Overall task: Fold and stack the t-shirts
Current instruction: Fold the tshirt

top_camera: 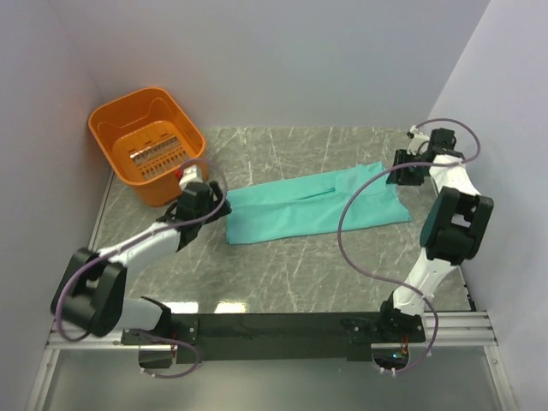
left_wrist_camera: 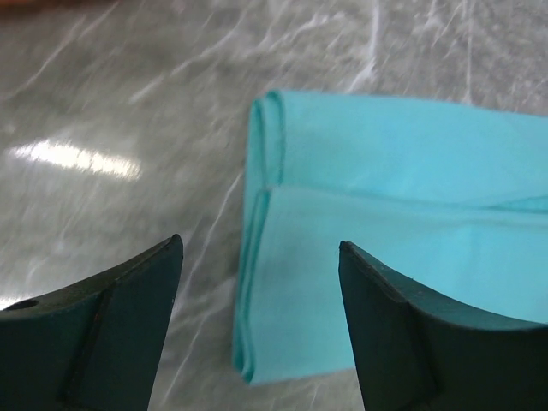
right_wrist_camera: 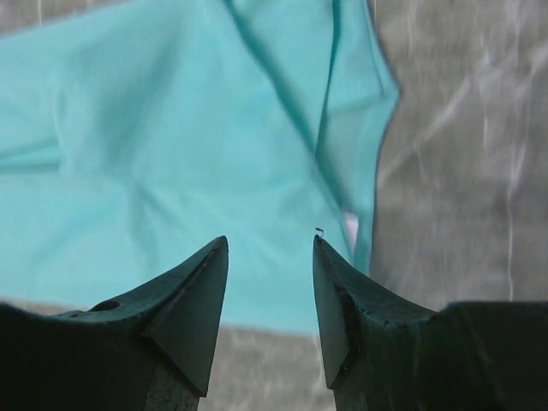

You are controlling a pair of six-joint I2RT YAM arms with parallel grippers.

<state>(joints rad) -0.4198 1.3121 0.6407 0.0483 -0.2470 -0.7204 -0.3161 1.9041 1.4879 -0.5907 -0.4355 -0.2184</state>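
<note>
A teal-green t-shirt [top_camera: 317, 208] lies folded lengthwise into a long strip across the middle of the marble table [top_camera: 282, 274]. My left gripper [top_camera: 204, 199] hovers at its left end, open and empty; in the left wrist view the shirt's folded edge [left_wrist_camera: 257, 257] shows between the fingers, below them. At the strip's far right end hangs my right gripper [top_camera: 401, 171], open with nothing in it. The right wrist view looks down on the t-shirt [right_wrist_camera: 171, 154], with a bit of white label [right_wrist_camera: 350, 229] by the right fingertip.
An orange plastic basket [top_camera: 145, 141] stands at the back left, close behind the left gripper. White walls close in the table on the left, back and right. The black rail [top_camera: 282, 327] with the arm bases runs along the near edge.
</note>
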